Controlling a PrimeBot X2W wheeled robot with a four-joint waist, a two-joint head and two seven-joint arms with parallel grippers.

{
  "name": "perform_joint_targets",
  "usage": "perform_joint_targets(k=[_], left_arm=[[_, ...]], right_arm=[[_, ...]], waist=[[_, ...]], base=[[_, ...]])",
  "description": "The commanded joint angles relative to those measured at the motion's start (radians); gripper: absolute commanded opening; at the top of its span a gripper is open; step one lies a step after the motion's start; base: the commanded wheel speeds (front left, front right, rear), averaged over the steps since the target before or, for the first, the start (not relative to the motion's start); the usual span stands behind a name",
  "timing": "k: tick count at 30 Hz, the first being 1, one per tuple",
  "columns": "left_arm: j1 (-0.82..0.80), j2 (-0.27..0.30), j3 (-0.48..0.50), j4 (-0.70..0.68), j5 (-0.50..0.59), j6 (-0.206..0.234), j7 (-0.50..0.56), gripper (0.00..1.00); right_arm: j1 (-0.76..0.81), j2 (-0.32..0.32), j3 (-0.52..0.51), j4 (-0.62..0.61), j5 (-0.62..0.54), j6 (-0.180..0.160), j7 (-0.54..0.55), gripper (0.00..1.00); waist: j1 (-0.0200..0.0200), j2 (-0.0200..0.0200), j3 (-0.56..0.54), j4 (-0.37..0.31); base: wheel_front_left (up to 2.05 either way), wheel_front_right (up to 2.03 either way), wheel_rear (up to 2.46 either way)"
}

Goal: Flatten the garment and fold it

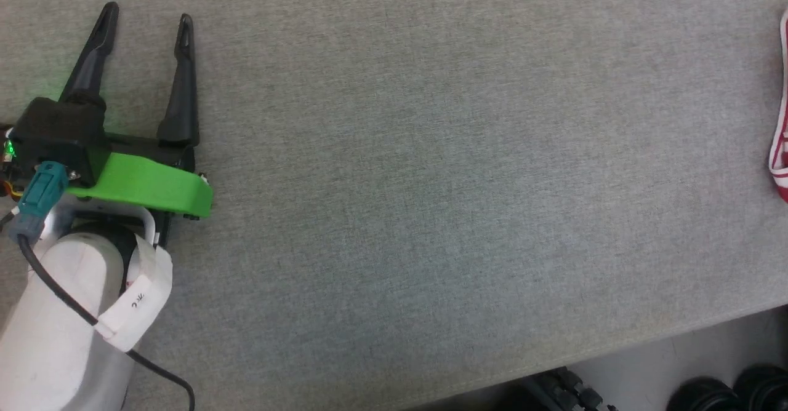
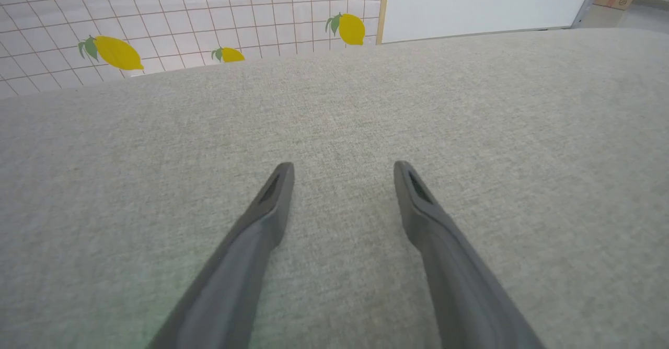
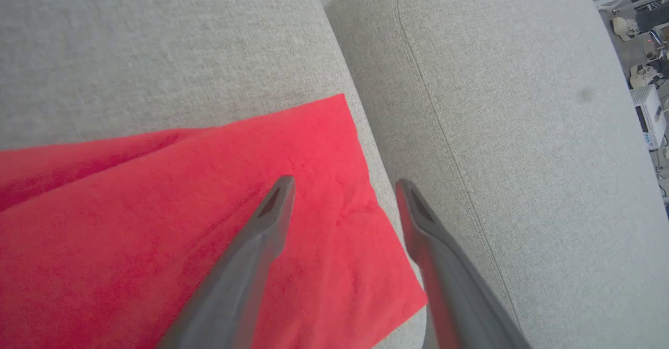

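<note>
The garment [image 3: 157,223] (a red jersey cloth lying loosely folded and rumpled) rests on the pale grey woven cushion [image 3: 157,41], its corner reaching the cushion's edge beside a second cushion [image 3: 522,129]. Our right gripper [image 3: 345,182] hangs over that corner, fingers spread, nothing between them. At the head view's right edge we see the white-and-red striped trim [image 1: 780,140]. Well apart, at the left, our left gripper [image 1: 148,12] stands released too, empty above bare cushion.
</note>
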Motion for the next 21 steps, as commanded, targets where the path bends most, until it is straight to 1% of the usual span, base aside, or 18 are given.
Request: perform_joint_targets(k=[1,5,9,11,15,17,21], left_arm=[[0.030,0.006,0.003,0.028,-0.004,0.005,-0.009,1.00],[0.042,-0.020,-0.003,0.072,-0.023,0.004,-0.052,1.00],[0.072,-0.051,0.000,0.134,-0.050,0.005,-0.112,1.00],[0.095,-0.068,0.007,0.170,-0.071,0.007,-0.144,1.00],[0.138,-0.095,0.026,0.219,-0.103,0.015,-0.200,1.00],[0.159,-0.103,0.034,0.236,-0.115,0.018,-0.218,1.00],[0.196,-0.117,0.054,0.264,-0.138,0.022,-0.247,1.00]], right_arm=[[-0.026,-0.012,-0.012,0.007,-0.003,-0.002,-0.033,1.00],[-0.051,-0.025,0.027,-0.013,0.026,-0.002,-0.132,1.00],[-0.070,-0.026,0.107,-0.082,0.095,-0.002,-0.212,1.00],[-0.065,-0.021,0.169,-0.132,0.133,-0.002,-0.248,1.00],[-0.049,0.010,0.248,-0.245,0.210,-0.002,-0.329,1.00],[-0.034,0.042,0.259,-0.303,0.241,-0.002,-0.371,1.00],[0.031,0.121,0.269,-0.428,0.258,-0.002,-0.451,1.00]], waist=[[-0.0002,-0.0001,-0.032,0.006],[-0.0002,-0.0001,-0.110,0.016],[-0.0002,-0.0001,-0.219,0.025],[-0.0002,-0.0001,-0.281,0.032],[-0.0002,-0.0001,-0.385,0.052],[-0.0002,-0.0001,-0.425,0.065],[-0.0002,-0.0001,-0.498,0.095]], base=[[0.00,0.00,0.00],[0.00,0.00,0.00],[0.00,0.00,0.00],[0.00,0.00,0.00],[0.00,0.00,0.00],[0.00,0.00,0.00],[0.00,0.00,0.00]])
